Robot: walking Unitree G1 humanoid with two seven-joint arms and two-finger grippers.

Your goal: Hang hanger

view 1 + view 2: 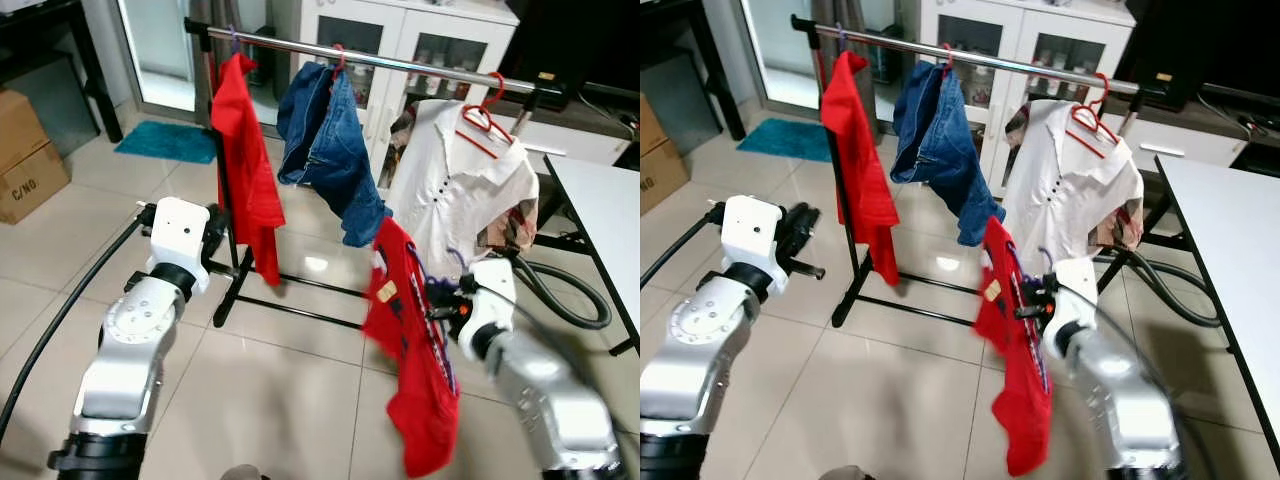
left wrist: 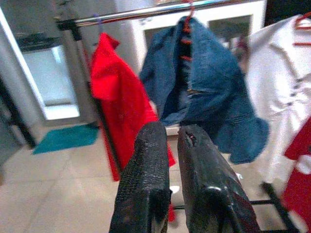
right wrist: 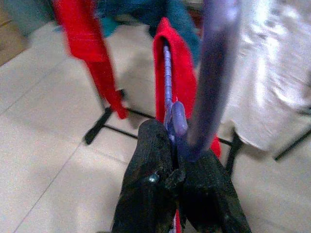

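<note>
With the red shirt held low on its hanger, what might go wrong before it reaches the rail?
1. The right gripper pinches only the purple hanger; the hanging red shirt may swing and twist it loose.
2. The rail already carries a denim jacket and a white blouse, so the hook might snag one.

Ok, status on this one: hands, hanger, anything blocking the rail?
Right hand shut on purple hanger carrying red shirt, below rail. Left hand empty, near-closed. Denim jacket, white blouse crowd the rail.
</note>
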